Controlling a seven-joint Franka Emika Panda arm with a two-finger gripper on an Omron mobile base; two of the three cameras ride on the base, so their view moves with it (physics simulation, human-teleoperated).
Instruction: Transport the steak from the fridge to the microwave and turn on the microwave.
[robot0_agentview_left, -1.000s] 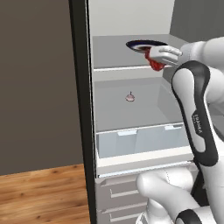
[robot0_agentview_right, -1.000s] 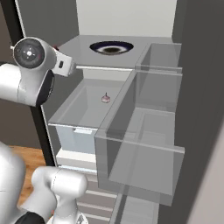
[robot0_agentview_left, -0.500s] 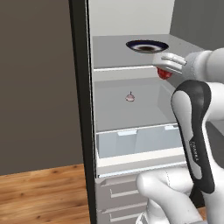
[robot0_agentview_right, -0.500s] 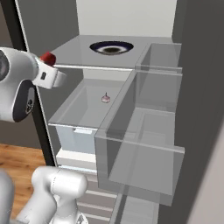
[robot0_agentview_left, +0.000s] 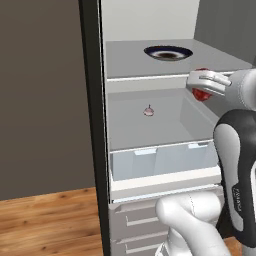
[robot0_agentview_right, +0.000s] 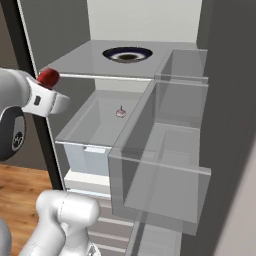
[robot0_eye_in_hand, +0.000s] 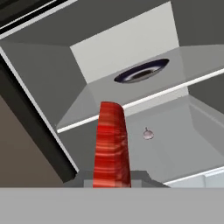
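The red steak (robot0_eye_in_hand: 113, 144) stands edge-on between my fingers in the hand view, and my gripper (robot0_eye_in_hand: 113, 177) is shut on it. From the left base camera the steak (robot0_agentview_left: 201, 93) peeks out behind the white hand, in front of the fridge's upper shelf (robot0_agentview_left: 150, 67) at its right end. The right base camera has the steak (robot0_agentview_right: 48, 77) at the left, just outside the open fridge (robot0_agentview_right: 145, 30). On the upper shelf sits a dark round plate (robot0_agentview_left: 168, 52), which is bare. The microwave is out of view.
A small pale pink item (robot0_agentview_left: 148, 111) lies on the lower shelf. Below it is a translucent drawer (robot0_agentview_left: 162, 159). The door bins (robot0_agentview_right: 165, 170) stand at the right, and the fridge's black side edge (robot0_agentview_left: 92, 125) rises at the left. A wood floor (robot0_agentview_left: 50, 220) lies below.
My hand has drawn back from the plate, out past the shelf edge and slightly down, with the steak still held. The plate stays on the shelf.
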